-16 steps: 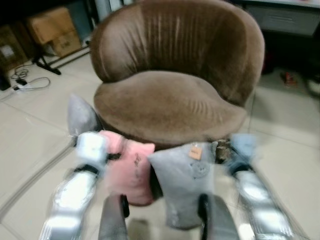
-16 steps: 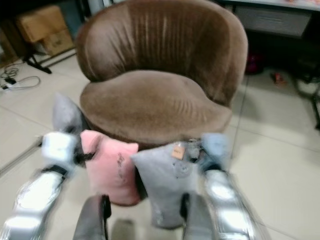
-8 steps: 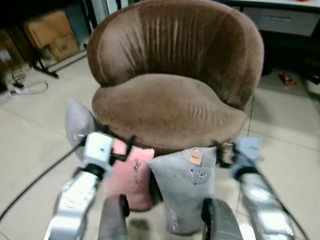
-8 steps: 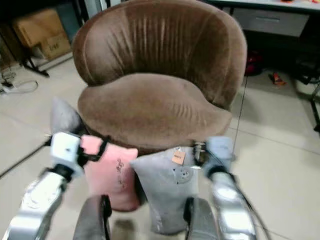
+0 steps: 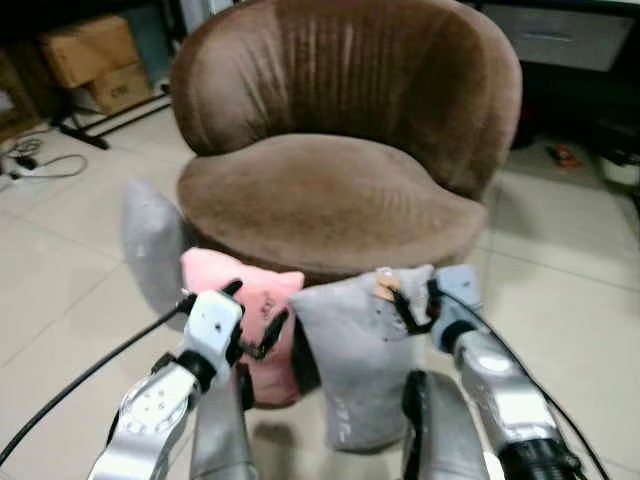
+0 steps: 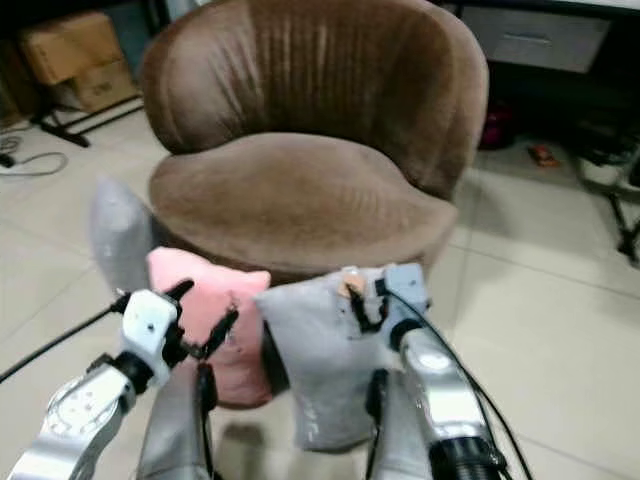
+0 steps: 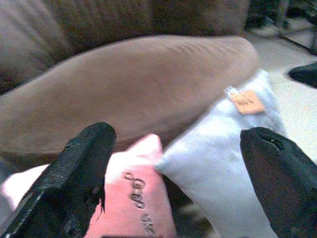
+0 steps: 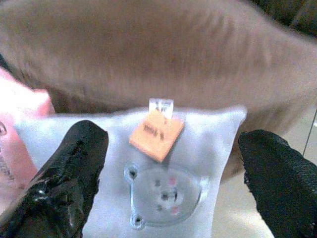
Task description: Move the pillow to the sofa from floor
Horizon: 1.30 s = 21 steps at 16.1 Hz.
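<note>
A grey pillow (image 5: 350, 370) with an orange tag (image 8: 156, 129) stands upright on the floor against the front of the brown sofa chair (image 5: 330, 195). A pink pillow (image 5: 210, 272) leans beside it on the left. My right gripper (image 5: 413, 305) is open at the grey pillow's top right corner; in the right wrist view its fingers (image 8: 64, 183) straddle the pillow's upper part. My left gripper (image 5: 255, 318) is open in front of the pink pillow, and in the left wrist view it points at the gap between the two pillows.
Another grey pillow (image 5: 150, 245) leans on the chair's left side. Cardboard boxes (image 5: 95, 55) and a cable (image 5: 30, 165) lie at the far left. Dark furniture (image 5: 570, 40) stands behind the chair on the right. Pale floor tiles (image 5: 570, 290) spread out to the right.
Both arms have come inward and down toward the pillows. The left gripper now sits in front of the pink pillow, the right at the grey pillow's top. The view is sharper.
</note>
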### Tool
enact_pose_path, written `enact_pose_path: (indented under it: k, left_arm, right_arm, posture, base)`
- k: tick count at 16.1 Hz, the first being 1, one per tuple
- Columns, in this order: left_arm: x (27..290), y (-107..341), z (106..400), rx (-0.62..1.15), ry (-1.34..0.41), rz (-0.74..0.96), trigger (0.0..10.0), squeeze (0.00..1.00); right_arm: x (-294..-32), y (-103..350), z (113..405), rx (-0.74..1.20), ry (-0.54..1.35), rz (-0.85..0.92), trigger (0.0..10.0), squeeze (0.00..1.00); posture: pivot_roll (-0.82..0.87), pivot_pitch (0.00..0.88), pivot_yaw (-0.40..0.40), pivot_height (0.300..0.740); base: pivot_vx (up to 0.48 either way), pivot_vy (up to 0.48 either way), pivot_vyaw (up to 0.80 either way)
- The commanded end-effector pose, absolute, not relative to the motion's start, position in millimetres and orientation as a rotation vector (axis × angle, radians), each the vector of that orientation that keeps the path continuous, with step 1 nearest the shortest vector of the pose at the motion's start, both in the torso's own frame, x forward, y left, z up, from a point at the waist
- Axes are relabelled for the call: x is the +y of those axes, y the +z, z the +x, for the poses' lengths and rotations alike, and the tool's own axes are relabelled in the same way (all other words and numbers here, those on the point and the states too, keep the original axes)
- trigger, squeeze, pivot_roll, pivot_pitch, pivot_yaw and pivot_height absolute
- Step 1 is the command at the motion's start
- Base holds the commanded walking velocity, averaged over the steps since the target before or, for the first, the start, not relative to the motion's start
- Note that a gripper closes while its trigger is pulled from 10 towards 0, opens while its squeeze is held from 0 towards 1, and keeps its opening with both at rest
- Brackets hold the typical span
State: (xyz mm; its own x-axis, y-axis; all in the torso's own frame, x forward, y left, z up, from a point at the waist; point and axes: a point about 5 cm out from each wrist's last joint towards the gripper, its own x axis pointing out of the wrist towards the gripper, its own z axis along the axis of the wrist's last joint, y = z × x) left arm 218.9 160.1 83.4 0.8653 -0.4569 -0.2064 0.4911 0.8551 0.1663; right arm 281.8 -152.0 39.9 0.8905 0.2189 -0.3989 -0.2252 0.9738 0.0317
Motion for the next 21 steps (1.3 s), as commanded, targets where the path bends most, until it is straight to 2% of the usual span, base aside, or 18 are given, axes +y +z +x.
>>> enact_pose_path:
  k: [1,4,5,6,10,15,16,17,18,21]
  left_arm:
    - [163,88,215,0.164,-0.536,0.245,10.0,0.00]
    - [169,94,202,0.175,-0.572,0.268,10.0,0.00]
    - [172,100,195,0.177,-0.592,0.271,10.0,0.00]
    - [172,103,193,0.177,-0.599,0.270,10.0,0.00]
    - [166,123,178,0.170,-0.665,0.257,10.0,0.00]
    - [170,130,160,0.212,-0.690,0.268,10.0,0.00]
    - [170,131,154,0.230,-0.691,0.266,10.0,0.00]
    - [170,132,149,0.243,-0.689,0.264,10.0,0.00]
    - [171,133,146,0.252,-0.685,0.261,10.0,0.00]
    - [171,135,142,0.265,-0.686,0.255,10.0,0.00]
  right_arm:
    - [-140,33,291,0.438,0.261,-0.019,10.0,1.00]
    - [-128,24,303,0.482,0.232,-0.026,10.0,1.00]
    - [-117,25,310,0.484,0.234,-0.009,10.0,0.46]
    - [-113,25,311,0.486,0.238,-0.016,10.0,0.00]
    - [-91,22,318,0.518,0.196,-0.060,10.0,0.00]
    - [-61,31,322,0.483,0.181,-0.068,10.0,0.00]
    - [-57,32,322,0.480,0.163,-0.067,9.1,0.00]
    - [-55,33,322,0.476,0.151,-0.059,2.1,0.00]
    - [-53,33,322,0.473,0.151,-0.057,0.0,0.00]
    - [-52,35,323,0.455,0.144,-0.075,0.0,0.00]
  posture:
    - [-0.03,0.000,0.001,0.466]
    - [0.01,0.058,0.000,0.466]
    - [0.04,0.110,0.000,0.466]
    - [0.05,0.135,0.002,0.466]
    - [0.09,0.246,-0.002,0.466]
    - [0.13,0.308,-0.008,0.466]
    - [0.14,0.323,-0.011,0.466]
    - [0.14,0.325,-0.013,0.466]
    - [0.14,0.325,-0.014,0.466]
    - [0.14,0.326,-0.014,0.466]
  base:
    - [0.000,0.000,0.00]
    - [0.000,0.000,0.00]
    - [0.000,0.000,0.00]
    - [0.000,0.000,0.00]
    - [0.000,0.000,0.00]
    - [0.000,0.000,0.00]
    - [0.000,0.000,0.00]
    - [0.000,0.000,0.00]
    - [0.000,0.000,0.00]
    - [0.000,0.000,0.00]
